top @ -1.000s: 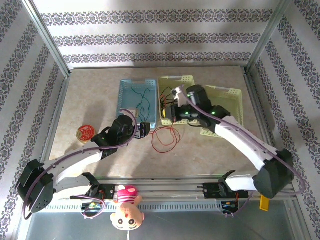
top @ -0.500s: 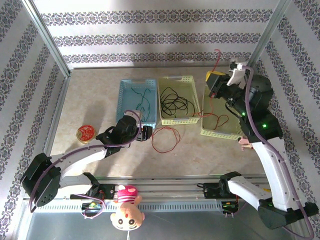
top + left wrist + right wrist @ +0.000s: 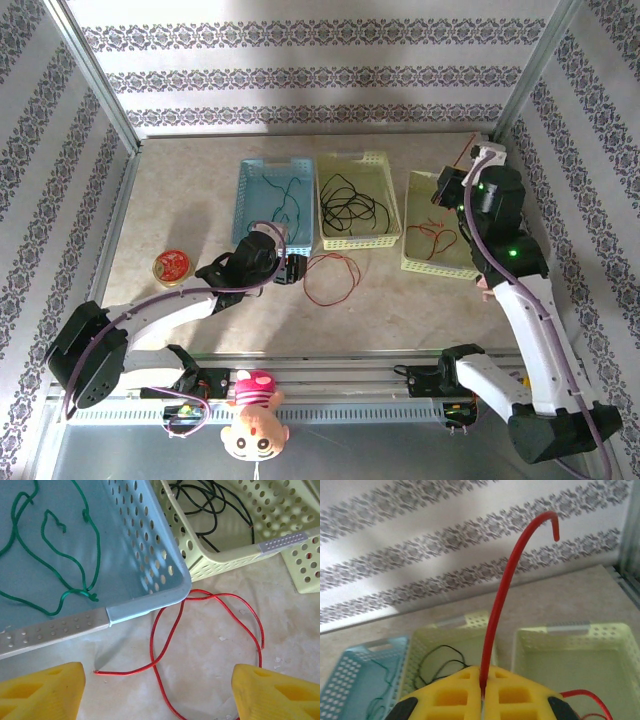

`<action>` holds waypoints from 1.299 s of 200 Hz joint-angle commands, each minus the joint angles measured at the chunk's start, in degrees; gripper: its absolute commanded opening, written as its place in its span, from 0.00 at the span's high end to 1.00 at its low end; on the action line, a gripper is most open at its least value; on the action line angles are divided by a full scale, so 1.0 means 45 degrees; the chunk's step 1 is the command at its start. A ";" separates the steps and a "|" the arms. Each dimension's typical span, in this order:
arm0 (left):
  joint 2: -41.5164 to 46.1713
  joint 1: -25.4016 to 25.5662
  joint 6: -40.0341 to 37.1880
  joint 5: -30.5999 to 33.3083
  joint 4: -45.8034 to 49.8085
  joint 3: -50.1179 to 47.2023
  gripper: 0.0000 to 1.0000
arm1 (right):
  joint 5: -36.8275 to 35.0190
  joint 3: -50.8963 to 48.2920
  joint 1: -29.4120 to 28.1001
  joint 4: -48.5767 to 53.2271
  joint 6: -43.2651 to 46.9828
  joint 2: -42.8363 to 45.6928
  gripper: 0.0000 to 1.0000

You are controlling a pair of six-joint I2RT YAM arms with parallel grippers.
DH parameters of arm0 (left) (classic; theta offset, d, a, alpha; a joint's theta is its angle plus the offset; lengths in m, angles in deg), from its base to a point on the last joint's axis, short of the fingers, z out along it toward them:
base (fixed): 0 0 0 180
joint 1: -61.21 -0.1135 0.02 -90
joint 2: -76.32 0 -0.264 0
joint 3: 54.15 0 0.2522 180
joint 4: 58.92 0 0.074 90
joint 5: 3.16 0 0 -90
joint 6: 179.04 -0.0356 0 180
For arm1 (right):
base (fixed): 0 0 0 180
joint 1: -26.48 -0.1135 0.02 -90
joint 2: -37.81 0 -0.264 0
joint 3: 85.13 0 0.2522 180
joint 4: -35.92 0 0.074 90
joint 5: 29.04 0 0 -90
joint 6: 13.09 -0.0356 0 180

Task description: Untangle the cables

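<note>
The right gripper point(image 3: 482, 682) is clamped on the thin red cable point(image 3: 504, 592), whose free end arcs up past the closed yellow fingers point(image 3: 450, 695). It hangs over the right-hand pale yellow perforated basket point(image 3: 441, 268), presumably to lay the strand there (part lies inside). The remaining loop rests on the table point(image 3: 210, 645) beside the light blue plastic basket point(image 3: 145, 611). One strand of it runs between the spread, empty fingers point(image 3: 45, 690) of the left gripper point(image 3: 159, 692). The dark green cable point(image 3: 80, 593) and the black cable point(image 3: 352, 208) lie in separate baskets.

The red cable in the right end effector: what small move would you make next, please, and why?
Probably lower the right end effector and open it over the right basket: it is shut on the red cable, whose lower part lies in that basket.
</note>
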 commanded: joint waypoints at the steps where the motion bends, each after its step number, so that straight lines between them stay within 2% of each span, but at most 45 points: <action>1: -0.0035 -0.0147 -0.0200 -0.0246 -0.0482 0.0250 0.23 | -0.0358 -0.0793 0.0354 -0.0120 0.0180 -0.0518 0.93; 51: 0.0108 -0.0127 -0.0189 -0.0469 -0.0415 0.0148 0.24 | 0.0973 -0.1635 0.0996 -0.0266 -0.0380 -0.2725 0.93; 113: -0.0100 -0.0028 -0.0441 -0.1105 0.0068 0.0294 0.23 | 0.2785 -0.1195 0.1571 0.0178 -0.1012 -0.6331 0.91; 122: -0.0116 -0.0010 -0.0399 -0.1073 0.0068 0.0314 0.23 | 0.2858 -0.1005 0.1631 0.0407 -0.1116 -0.6633 0.86; 132: -0.0114 0.0009 -0.0377 -0.1031 0.0074 0.0333 0.23 | 0.2827 -0.0901 0.1672 0.0538 -0.1299 -0.6805 0.69; 141: -0.0109 0.0012 -0.0357 -0.0963 0.0078 0.0346 0.23 | 0.2592 -0.0812 0.1673 0.0686 -0.1458 -0.6823 0.61; 157: -0.0121 0.0010 -0.0327 -0.0680 0.0093 0.0353 0.23 | 0.2014 -0.0673 0.1673 0.0965 -0.1617 -0.6649 0.55; 182: -0.0089 0.0010 -0.0241 0.0256 0.0245 0.0353 0.23 | 0.1081 -0.0555 0.1478 0.1442 -0.1540 -0.5709 0.51; 200: -0.0151 0.0010 -0.0181 0.0773 0.0352 0.0351 0.23 | 0.0397 -0.0504 0.0808 0.1955 -0.1225 -0.4786 0.47; 215: -0.0292 0.0010 -0.0147 0.0799 0.0352 0.0340 0.23 | 0.0878 -0.0716 -0.0179 0.2144 -0.0970 -0.4091 0.48; 235: -0.0495 0.0010 0.0012 0.0811 0.0334 0.0353 0.23 | 0.1755 -0.1416 -0.2177 0.2155 -0.0740 -0.3524 0.48; 260: -0.0605 0.0010 0.0131 0.0883 0.0162 0.0334 0.23 | 0.1684 -0.2359 -0.5046 0.1842 -0.0635 -0.3596 0.48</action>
